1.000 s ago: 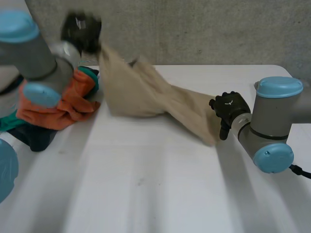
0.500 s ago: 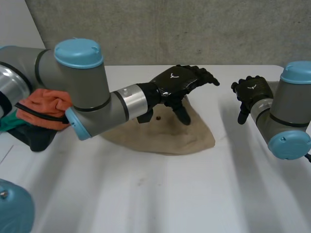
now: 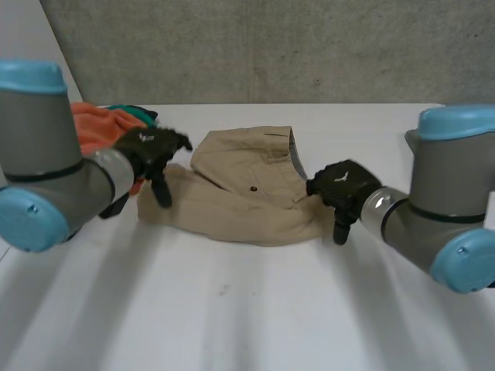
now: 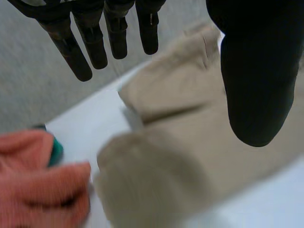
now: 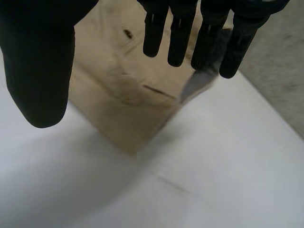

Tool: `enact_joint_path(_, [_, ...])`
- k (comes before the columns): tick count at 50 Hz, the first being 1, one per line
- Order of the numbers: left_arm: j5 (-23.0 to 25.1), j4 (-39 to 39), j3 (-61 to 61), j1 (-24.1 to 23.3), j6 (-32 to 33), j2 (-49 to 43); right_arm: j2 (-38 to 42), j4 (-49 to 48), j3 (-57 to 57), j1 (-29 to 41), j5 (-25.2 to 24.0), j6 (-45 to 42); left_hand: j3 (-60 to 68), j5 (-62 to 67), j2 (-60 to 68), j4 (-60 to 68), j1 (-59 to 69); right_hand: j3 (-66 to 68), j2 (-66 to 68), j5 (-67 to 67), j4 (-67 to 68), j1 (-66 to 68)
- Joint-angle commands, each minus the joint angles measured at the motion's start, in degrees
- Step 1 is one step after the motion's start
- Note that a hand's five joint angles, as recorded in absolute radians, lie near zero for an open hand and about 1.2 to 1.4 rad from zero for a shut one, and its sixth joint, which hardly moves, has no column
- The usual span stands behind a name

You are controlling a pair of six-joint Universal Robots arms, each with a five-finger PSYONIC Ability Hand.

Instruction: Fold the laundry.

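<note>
While both of the robot's black hands are spread with nothing in their grasp, a crumpled tan cotton garment (image 3: 240,201) lies on the white table (image 3: 247,309), toward its far side and roughly midway between left and right. The left hand (image 3: 151,147) is at the garment's left end, fingers straight and thumb pointing down; whether the thumb touches the cloth is hard to judge from the head view. In the left wrist view the fingers (image 4: 95,38) are held loosely apart from the thumb above the tan cotton garment (image 4: 190,142), gripping nothing. The right hand (image 3: 339,185) is at the garment's right end, likewise released. Its own wrist view shows straight fingers (image 5: 180,33) and a thumb set wide, with the tan cotton garment (image 5: 118,95) beneath them and bare table to the near side. A small dark button (image 3: 254,188) and a strip of grey lining (image 3: 293,158) show on the fabric. A bunched orange cloth (image 3: 97,127) with a teal cloth (image 3: 128,110) lies at the far left, near the garment's left end
</note>
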Motion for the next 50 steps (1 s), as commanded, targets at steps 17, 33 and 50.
enact_joint_path(17, [6.07, 9.54, 0.92, 5.51, 10.41, -14.18, 19.73, 0.51, -20.19, 3.33, 3.72, 7.50, 57.09, 56.80, 56.99, 57.13, 56.60, 34.37, 34.74, 33.82, 34.30, 34.22])
enact_joint_path(33, [7.92, 2.95, 12.61, 3.66, -0.29, 14.46, -4.95, -0.27, -21.42, -1.24, -2.43, 16.99, 63.23, 62.93, 63.12, 63.26, 62.73, 54.99, 55.36, 54.44, 54.92, 54.84])
enact_joint_path(50, [4.05, -1.70, 48.90, 5.60, -15.25, 1.05, -6.12, -6.34, -35.39, 0.33, 4.68, 26.84, 63.23, 62.93, 63.12, 63.26, 62.73, 54.99, 55.36, 54.44, 54.92, 54.84])
